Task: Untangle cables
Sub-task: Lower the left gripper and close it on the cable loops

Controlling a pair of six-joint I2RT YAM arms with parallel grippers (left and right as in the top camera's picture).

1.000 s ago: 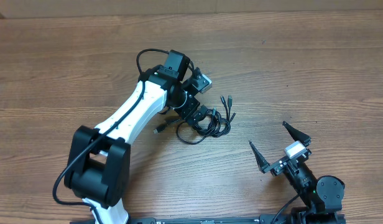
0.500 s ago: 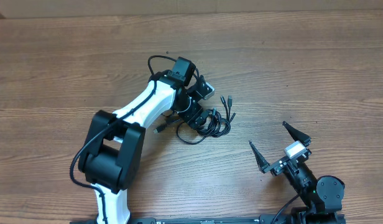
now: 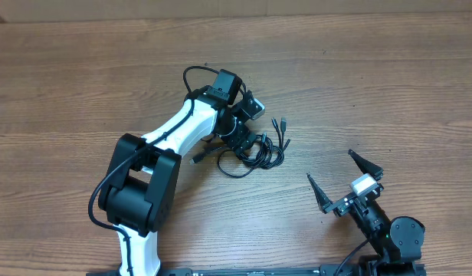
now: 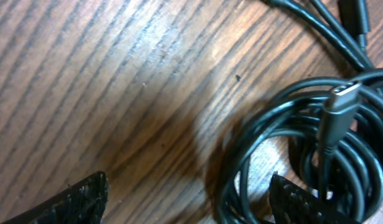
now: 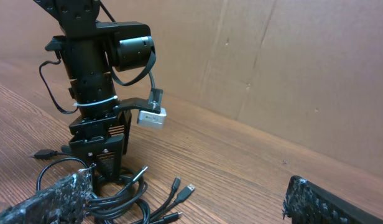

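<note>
The cables [image 3: 259,152] are a tangled bundle of thin black cords at the table's middle, with plug ends fanning out to the right [image 3: 280,126] and one plug at the left [image 3: 196,159]. My left gripper [image 3: 240,146] is open, pointing down right over the bundle's left part. In the left wrist view the coils [image 4: 303,149] lie by the right fingertip, with a silver-tipped plug [image 4: 344,99] on top. My left gripper [image 4: 188,199] has part of the coils between its tips. My right gripper [image 3: 343,178] is open and empty at the lower right. The bundle also shows in the right wrist view [image 5: 126,196].
The wooden table [image 3: 389,84] stretches around the bundle. A brown cardboard wall [image 5: 291,68] stands behind the table. The left arm's own thicker black wire [image 3: 191,73] loops above its wrist.
The left arm swung its wrist a little to the right and closer over the bundle between one second ago and half a second ago. Since then nothing has visibly moved. The right arm is still.
</note>
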